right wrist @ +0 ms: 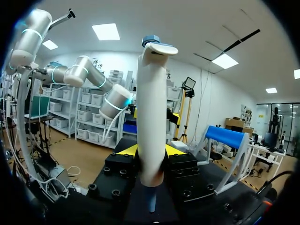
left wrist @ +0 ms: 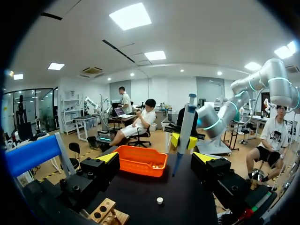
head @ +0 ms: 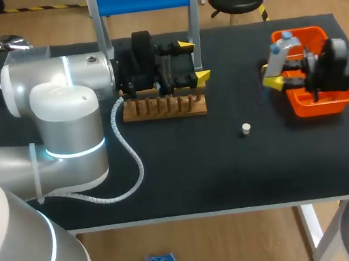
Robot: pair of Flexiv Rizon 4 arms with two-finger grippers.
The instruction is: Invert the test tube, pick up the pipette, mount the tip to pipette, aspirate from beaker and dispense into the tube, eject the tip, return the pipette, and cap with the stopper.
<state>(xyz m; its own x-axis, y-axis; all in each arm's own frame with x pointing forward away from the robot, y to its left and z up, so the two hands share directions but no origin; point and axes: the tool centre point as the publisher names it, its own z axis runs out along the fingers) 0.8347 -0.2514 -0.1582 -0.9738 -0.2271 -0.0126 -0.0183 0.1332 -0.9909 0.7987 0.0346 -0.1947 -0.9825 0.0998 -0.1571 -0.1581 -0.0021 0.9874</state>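
Pipette (head: pixel 277 56): standing upright, blue button on top, nose pointing down. Your right gripper (head: pixel 281 71) is clamping it around the lower body, one finger on each side. The right wrist view shows this plainly.

In the head view it is hanging over the 9 o'clock edge of the orange tray (head: pixel 323 108), clear of the table. The long axis is running close to vertical, so the nose is already lined up for a straight downward push.

The nose is looking bare, so the tip is probably not yet mounted. No tips are showing clearly. A small pale thing is lying inside the tray, too small to name.

Stopper (head: pixel 245 128): sitting alone on the cloth at about 7 o'clock from the right gripper, near it and well apart from the rack (head: pixel 165 106).

Rack: lying at 9 o'clock from the pipette, across the table. Your left gripper (head: pixel 193 59) is hanging over it with fingers spread and nothing between them. No tube is showing.

Judgement: the right arm is the nearer one for tray and stopper, the left for the rack. The coming move is depending on keeping the pipette plumb while you carry it across toward the open left gripper.
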